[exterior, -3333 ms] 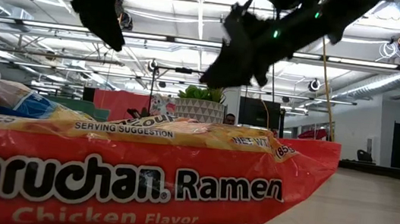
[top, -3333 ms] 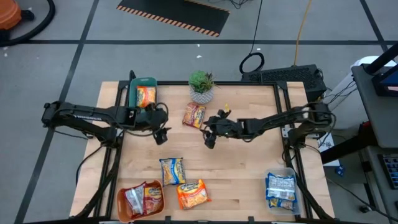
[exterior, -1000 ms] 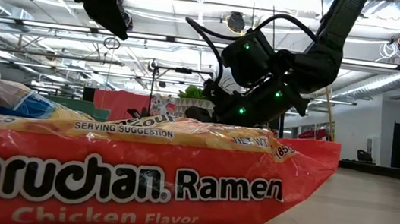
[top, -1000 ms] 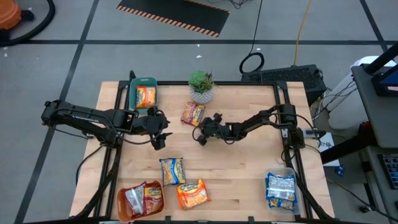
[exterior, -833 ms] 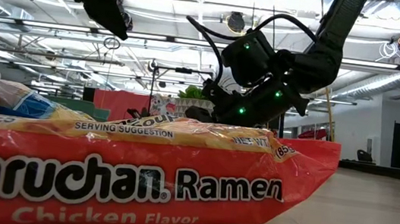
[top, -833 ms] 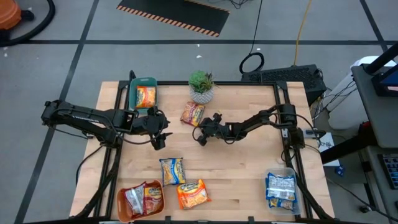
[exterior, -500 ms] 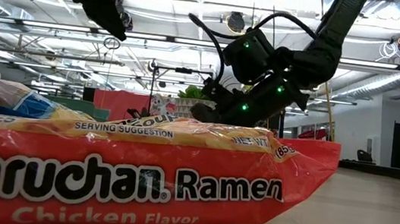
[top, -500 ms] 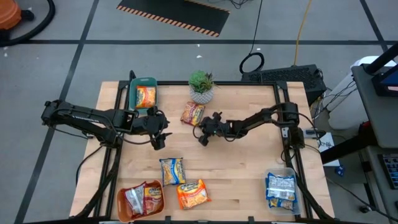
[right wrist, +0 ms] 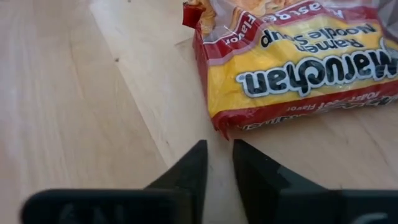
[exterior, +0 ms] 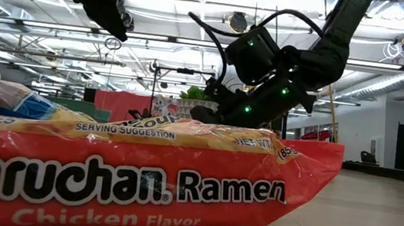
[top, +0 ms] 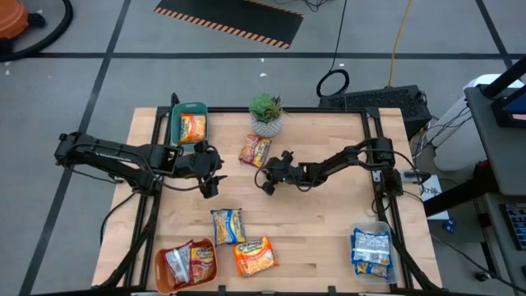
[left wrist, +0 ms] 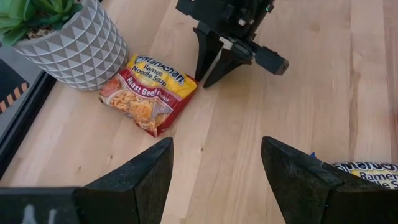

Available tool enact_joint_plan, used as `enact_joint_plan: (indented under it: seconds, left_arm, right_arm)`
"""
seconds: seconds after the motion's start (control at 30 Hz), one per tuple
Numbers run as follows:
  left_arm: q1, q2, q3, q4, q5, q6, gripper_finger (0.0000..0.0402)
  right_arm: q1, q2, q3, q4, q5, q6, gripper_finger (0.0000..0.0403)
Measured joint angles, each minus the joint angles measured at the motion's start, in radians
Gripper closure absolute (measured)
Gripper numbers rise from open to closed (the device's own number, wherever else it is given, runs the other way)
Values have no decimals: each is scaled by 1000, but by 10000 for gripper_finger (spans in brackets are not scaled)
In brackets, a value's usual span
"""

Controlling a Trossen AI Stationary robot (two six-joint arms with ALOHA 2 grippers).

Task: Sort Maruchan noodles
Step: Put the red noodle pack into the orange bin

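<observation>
The right gripper (top: 265, 176) hangs low over the worktop (top: 329, 214), fingers parted by a narrow gap and holding nothing, their tips just short of the red-and-yellow noodle packet (top: 256, 150) by the potted plant (top: 266, 114). The left gripper (top: 209, 182) hovers spread wide, empty. 3 packets lie loose. The teal bin (top: 174, 130) holds 1, the orange bin (top: 162, 271) 2, and the clear bin (top: 386, 265) holds blue ones, count unclear

Light wooden table (top: 329, 214), three loose noodle packets (top: 256, 150) (one beside potted plant (top: 266, 114)), three bins (top: 186, 120)
</observation>
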Motion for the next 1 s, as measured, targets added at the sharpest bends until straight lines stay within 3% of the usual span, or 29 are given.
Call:
enact_joint_plan:
  seconds: [0.23, 0.5, 0.7, 0.93, 1.0]
  left_arm:
    - [0, 0, 0, 18, 0, 0, 154]
    - [0, 0, 0, 47, 0, 0, 154]
    - [0, 0, 0, 43, 0, 1, 154]
    - [0, 0, 0, 42, 0, 1, 154]
    - [0, 0, 0, 36, 0, -2, 154]
  right_arm:
    - [9, 38, 0, 72, 59, 17, 255]
    - [9, 195, 2, 361, 60, 76, 251]
    - [8, 204, 3, 404, 63, 60, 280]
    - [7, 208, 2, 431, 53, 35, 387]
    - [6, 202, 2, 430, 61, 33, 395]
